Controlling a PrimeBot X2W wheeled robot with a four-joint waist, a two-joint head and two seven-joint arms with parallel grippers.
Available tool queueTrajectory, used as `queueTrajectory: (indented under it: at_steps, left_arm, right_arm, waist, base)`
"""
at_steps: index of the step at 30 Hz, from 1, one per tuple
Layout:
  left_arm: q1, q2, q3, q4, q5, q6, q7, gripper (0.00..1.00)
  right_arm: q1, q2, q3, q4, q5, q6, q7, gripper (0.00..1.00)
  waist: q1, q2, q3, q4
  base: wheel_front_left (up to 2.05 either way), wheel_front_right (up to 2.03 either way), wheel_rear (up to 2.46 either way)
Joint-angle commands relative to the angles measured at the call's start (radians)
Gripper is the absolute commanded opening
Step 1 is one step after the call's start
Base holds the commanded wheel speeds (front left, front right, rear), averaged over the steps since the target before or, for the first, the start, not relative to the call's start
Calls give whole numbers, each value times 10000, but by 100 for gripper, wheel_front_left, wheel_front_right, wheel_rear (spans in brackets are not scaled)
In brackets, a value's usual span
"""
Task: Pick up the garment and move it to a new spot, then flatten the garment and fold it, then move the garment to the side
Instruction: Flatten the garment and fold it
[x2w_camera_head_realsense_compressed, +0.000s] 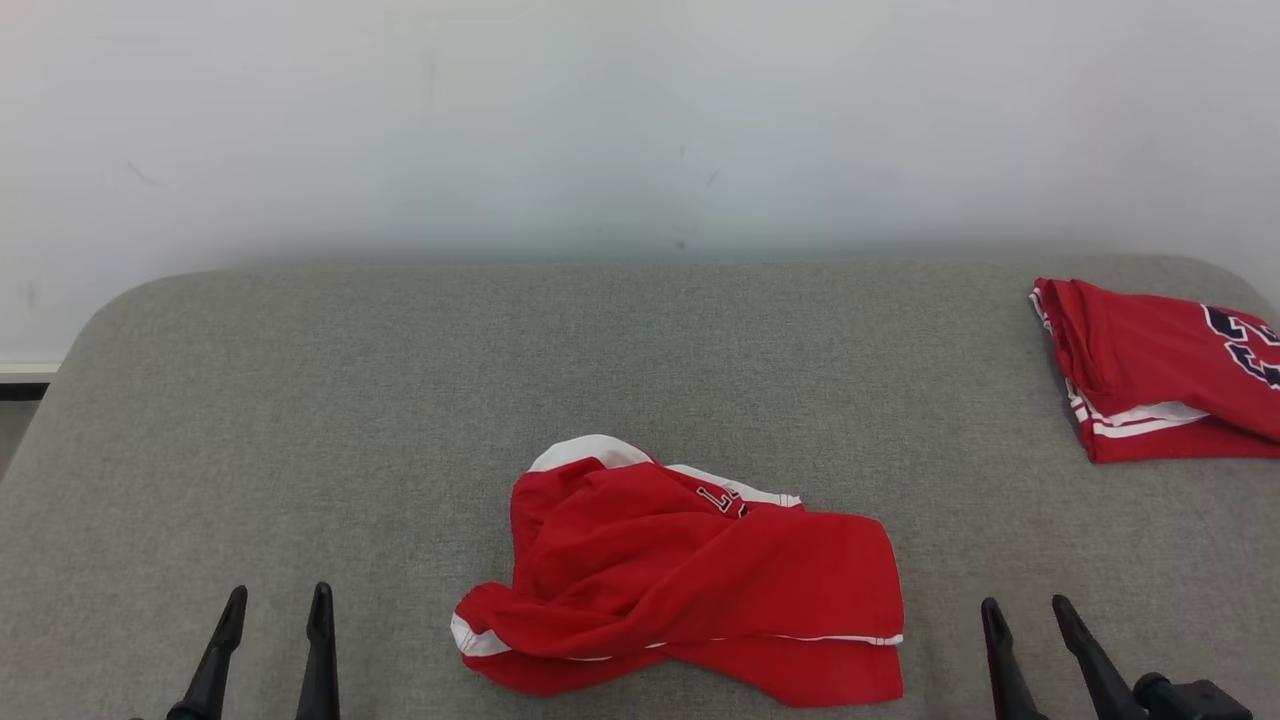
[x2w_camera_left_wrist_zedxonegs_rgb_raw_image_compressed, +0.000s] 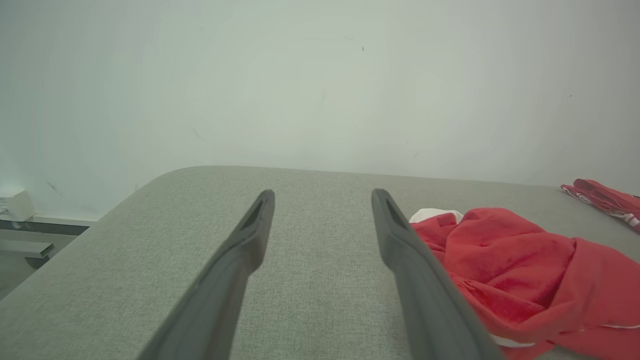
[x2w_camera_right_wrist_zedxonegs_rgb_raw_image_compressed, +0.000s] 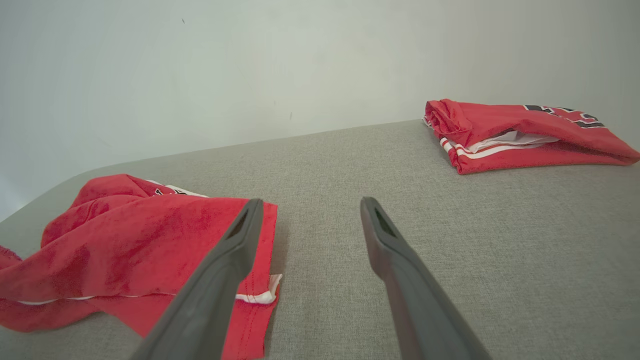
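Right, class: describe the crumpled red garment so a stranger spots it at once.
Start at the grey fabric table, front centre. The red garment with white trim lies there. It is crumpled, unlike the folded red garment at far right.

Folded red garment (x2w_camera_head_realsense_compressed: 1150, 370): it runs off the right edge, so I get only part of its dark number.
Crumpled red garment (x2w_camera_head_realsense_compressed: 690, 580): I cannot read the tiny dark mark by its white collar.
Left gripper (x2w_camera_head_realsense_compressed: 280, 592): the bottom edge cuts off my view of its lower fingers.
Right gripper (x2w_camera_head_realsense_compressed: 1024, 602): cut off the same way.
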Motion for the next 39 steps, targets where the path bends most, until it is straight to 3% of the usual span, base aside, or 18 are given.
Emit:
queueTrajectory:
  at_steps: [1,13,22,23,24,30,39]
  left_arm:
    - [-30,-65,26,29,159,-32,-28,100]
    - [-325,-255,-407,215,251,-102,-29,100]
    - [-458,-228,-575,263,160,-103,-29,100]
    - [-480,-225,-569,273,156,-103,-29,100]
    - [-493,-227,-567,277,153,-103,-29,100]
    - [-252,-342,-495,282,239,-103,-29,100]
    - [-182,-417,-397,378,173,-103,-29,100]
  right_arm:
    - [-151,-141,147,153,64,-29,-44,100]
    - [-1574,-763,1960,2865,578,-29,63,100]
    - [-2615,-749,3010,4798,1092,-29,25,100]
    - [-2733,-780,3157,4983,1204,-29,22,63]
    - [-2841,-814,3273,5128,1317,-29,13,0]
    - [-3027,-1078,3654,4884,1732,-29,-41,0]
    - [-1613,-1688,3256,1857,1567,-29,-42,0]
  waist:
    - [0,0,20,64]
    - [0,0,180,932]
    - [0,0,335,1309]
    - [0,0,342,1329]
    - [0,0,340,1346]
    - [0,0,181,1166]
    - [0,0,128,333]
  base:
    - [0,0,0]
    - [0,0,0]
    - [0,0,0]
    - [0,0,0]
    - [0,0,0]
    - [0,0,0]
    - [0,0,0]
